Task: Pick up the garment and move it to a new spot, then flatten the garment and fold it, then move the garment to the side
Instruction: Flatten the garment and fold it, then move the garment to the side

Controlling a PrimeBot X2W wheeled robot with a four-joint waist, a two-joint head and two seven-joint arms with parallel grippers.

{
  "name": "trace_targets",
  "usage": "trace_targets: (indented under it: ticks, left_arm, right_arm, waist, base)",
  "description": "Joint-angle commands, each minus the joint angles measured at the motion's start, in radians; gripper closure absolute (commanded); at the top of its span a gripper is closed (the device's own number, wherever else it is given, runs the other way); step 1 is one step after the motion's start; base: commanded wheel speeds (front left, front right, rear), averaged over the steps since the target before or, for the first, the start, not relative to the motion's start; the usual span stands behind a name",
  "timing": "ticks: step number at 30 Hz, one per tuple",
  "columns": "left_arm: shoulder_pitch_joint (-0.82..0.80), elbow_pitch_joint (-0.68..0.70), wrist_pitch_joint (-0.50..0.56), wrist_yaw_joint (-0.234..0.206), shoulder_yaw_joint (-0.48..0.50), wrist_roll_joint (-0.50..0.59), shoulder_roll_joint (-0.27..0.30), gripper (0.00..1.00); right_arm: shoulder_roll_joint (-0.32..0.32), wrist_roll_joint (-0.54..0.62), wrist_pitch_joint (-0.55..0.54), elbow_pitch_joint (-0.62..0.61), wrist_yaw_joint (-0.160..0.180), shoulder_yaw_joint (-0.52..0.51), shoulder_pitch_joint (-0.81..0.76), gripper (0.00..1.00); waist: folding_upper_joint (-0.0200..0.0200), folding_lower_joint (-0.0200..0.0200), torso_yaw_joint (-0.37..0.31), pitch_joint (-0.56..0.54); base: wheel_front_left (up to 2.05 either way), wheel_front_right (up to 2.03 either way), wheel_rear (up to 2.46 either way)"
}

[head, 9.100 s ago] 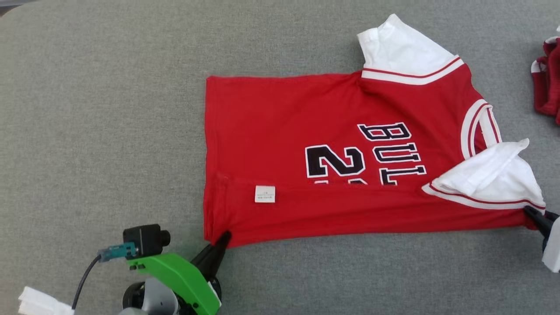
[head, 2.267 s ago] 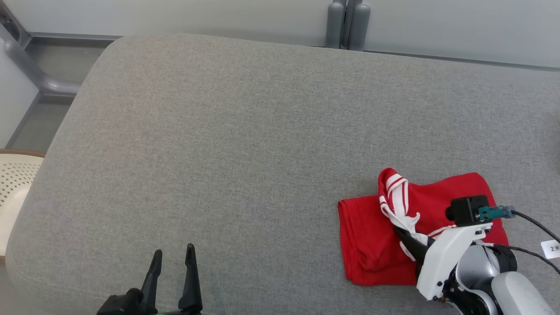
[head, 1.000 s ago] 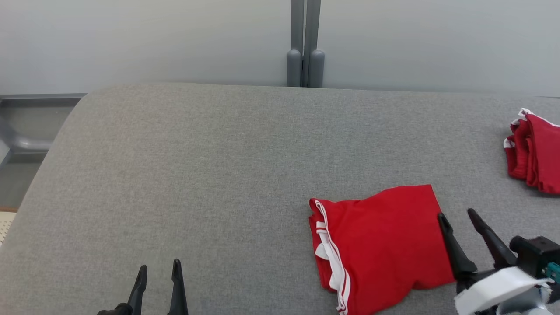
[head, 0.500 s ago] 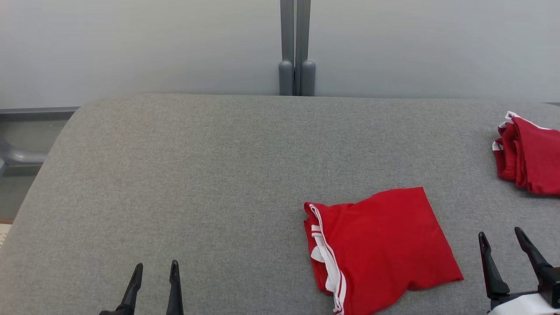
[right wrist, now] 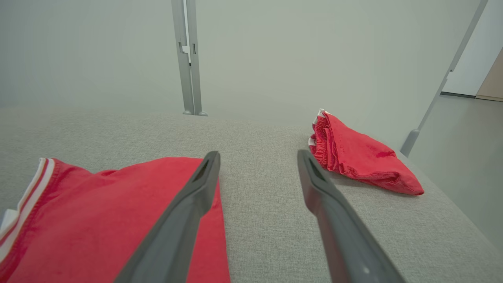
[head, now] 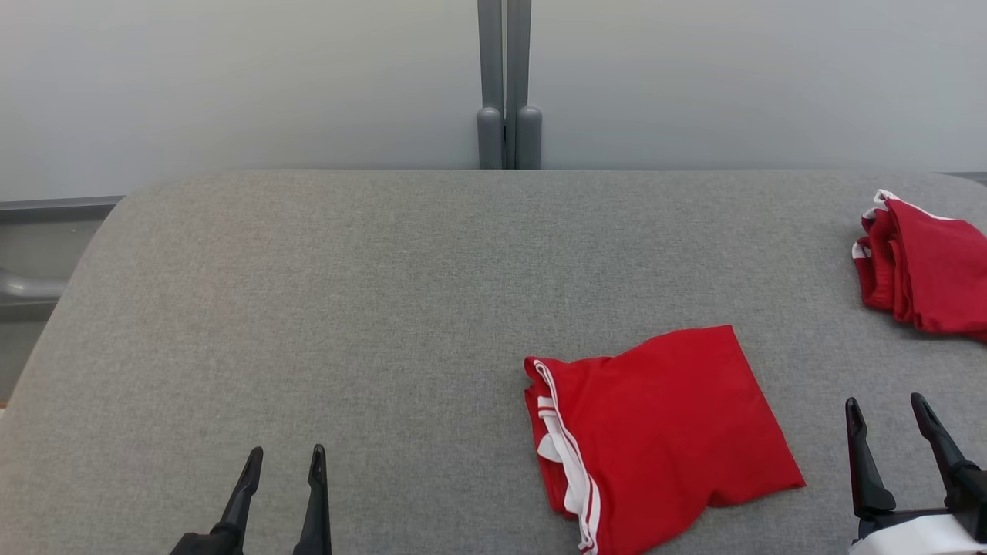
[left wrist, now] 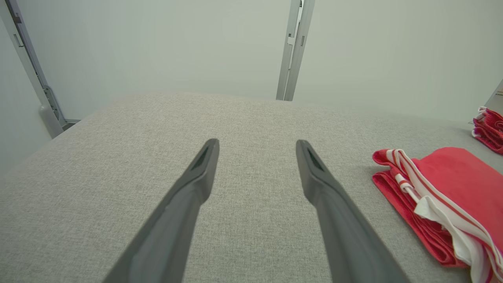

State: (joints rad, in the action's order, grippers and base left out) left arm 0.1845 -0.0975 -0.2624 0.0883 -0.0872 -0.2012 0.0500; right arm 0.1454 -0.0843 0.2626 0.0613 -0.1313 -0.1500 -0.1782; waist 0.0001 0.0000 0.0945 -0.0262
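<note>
Lying flat on the grey cloth-covered counter [head: 385, 293], the folded red garment [head: 663, 432] sits between the two claws, much closer to the right claw [head: 884, 401] than to the left claw [head: 287, 451], and neither one touches it. It is folded into a nearly square packet, so no long axis stands out. The packet is turned slightly askew to the counter's front edge. Its edge with the white and red striped trim faces the left claw and runs from near the robot to farther away, slanting a little. The plain red folded edge faces the right claw. From the right claw the garment is just off to the left of the fingers, with bare grey cloth ahead of the fingertips. From the left claw it is well off to the right, trim side first. Both claws have their fingers spread wide apart with nothing between them, pointing away from the robot over the counter. A second red bundle [head: 925, 274] lies beyond the right claw and slightly to its right, well apart from the folded garment.
</note>
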Motion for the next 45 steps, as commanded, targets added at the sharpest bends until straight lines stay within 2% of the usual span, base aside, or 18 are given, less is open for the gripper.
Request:
trace_targets:
  ticks: [1, 7, 9, 13, 15, 19, 21, 23, 26, 31, 32, 33, 36, 40, 45]
  left_arm:
    - [-0.012, -0.001, -0.003, 0.005, 0.004, -0.004, 0.002, 0.0]
    - [-0.012, -0.007, -0.003, 0.006, 0.001, -0.005, 0.002, 0.0]
    - [-0.016, -0.008, -0.003, 0.007, 0.0, -0.006, 0.002, 0.0]
    - [-0.025, -0.01, -0.003, 0.008, -0.003, -0.007, 0.002, 0.0]
    - [-0.034, -0.01, -0.003, 0.01, -0.007, -0.006, 0.002, 0.0]
    - [-0.051, -0.027, -0.003, 0.014, -0.016, -0.018, 0.002, 0.0]
    - [-0.063, -0.035, -0.003, 0.016, -0.029, -0.022, 0.002, 0.0]
    - [-0.071, -0.043, -0.003, 0.014, -0.035, -0.027, 0.002, 0.0]
    - [-0.085, -0.046, -0.003, 0.008, -0.041, -0.039, 0.002, 0.0]
    - [-0.1, -0.048, -0.003, 0.004, -0.051, -0.051, 0.002, 0.0]
    - [-0.099, -0.048, -0.003, 0.004, -0.052, -0.051, 0.002, 0.0]
    - [-0.099, -0.048, -0.003, 0.002, -0.052, -0.051, 0.002, 0.0]
    - [-0.101, -0.04, -0.003, -0.001, -0.048, -0.055, 0.002, 0.0]
    - [-0.114, -0.031, -0.003, 0.004, -0.046, -0.057, 0.002, 0.0]
    - [-0.143, -0.027, -0.003, 0.01, -0.06, -0.066, 0.002, 0.0]
  right_arm:
    - [0.004, 0.002, 0.002, -0.001, 0.001, 0.0, -0.003, 0.0]
    - [0.008, -0.002, 0.003, -0.004, 0.001, 0.001, 0.015, 0.0]
    - [0.008, -0.029, 0.002, 0.015, 0.001, 0.01, 0.019, 0.0]
    - [0.055, -0.127, 0.002, 0.093, 0.001, 0.065, 0.089, 0.0]
    - [0.094, -0.205, -0.081, 0.151, 0.001, 0.127, 0.15, 0.0]
    - [0.194, -0.33, -0.348, 0.218, 0.001, 0.264, 0.289, 0.0]
    - [0.218, -0.382, -0.456, 0.257, 0.001, 0.321, 0.345, 0.0]
    - [0.245, -0.402, -0.521, 0.291, 0.001, 0.353, 0.385, 0.0]
    - [0.25, -0.435, -0.582, 0.343, 0.001, 0.385, 0.424, 0.0]
    - [0.241, -0.476, -0.6, 0.424, 0.001, 0.442, 0.465, 0.0]
    - [0.238, -0.492, -0.597, 0.432, 0.001, 0.454, 0.471, 0.52]
    - [0.24, -0.51, -0.584, 0.434, 0.001, 0.467, 0.48, 1.0]
    - [0.272, -0.545, -0.54, 0.414, 0.001, 0.485, 0.528, 1.0]
    - [0.314, -0.564, -0.485, 0.394, 0.001, 0.462, 0.635, 1.0]
    - [0.375, -0.544, -0.507, 0.381, 0.001, 0.421, 0.794, 1.0]
  waist:
    - [-0.0001, 0.0, -0.007, 0.001]
    - [-0.0001, 0.0, -0.011, 0.005]
    - [-0.0001, 0.0, -0.009, 0.009]
    - [-0.0001, 0.0, -0.011, 0.031]
    - [-0.0001, 0.0, -0.011, 0.055]
    - [-0.0001, 0.0, -0.015, 0.103]
    - [-0.0001, 0.0, -0.007, 0.12]
    - [-0.0001, 0.0, 0.007, 0.129]
    - [-0.0001, 0.0, 0.027, 0.14]
    - [-0.0001, 0.0, 0.046, 0.146]
    - [-0.0001, 0.0, 0.048, 0.146]
    - [-0.0001, 0.0, 0.05, 0.145]
    - [-0.0001, 0.0, 0.045, 0.153]
    - [-0.0001, 0.0, 0.021, 0.174]
    - [-0.0001, 0.0, -0.008, 0.218]
  base:
    - [0.0, 0.0, 0.0]
    - [0.0, 0.0, 0.0]
    - [0.0, 0.0, 0.0]
    - [0.0, 0.0, 0.0]
    - [0.0, 0.0, 0.0]
    - [0.0, 0.0, 0.0]
    - [0.0, 0.0, 0.0]
    - [0.0, 0.0, 0.0]
    - [0.0, 0.0, 0.0]
    - [0.0, 0.0, 0.0]
    - [0.0, 0.0, 0.0]
    - [0.0, 0.0, 0.0]
    - [0.0, 0.0, 0.0]
    - [0.0, 0.0, 0.0]
    - [0.0, 0.0, 0.0]
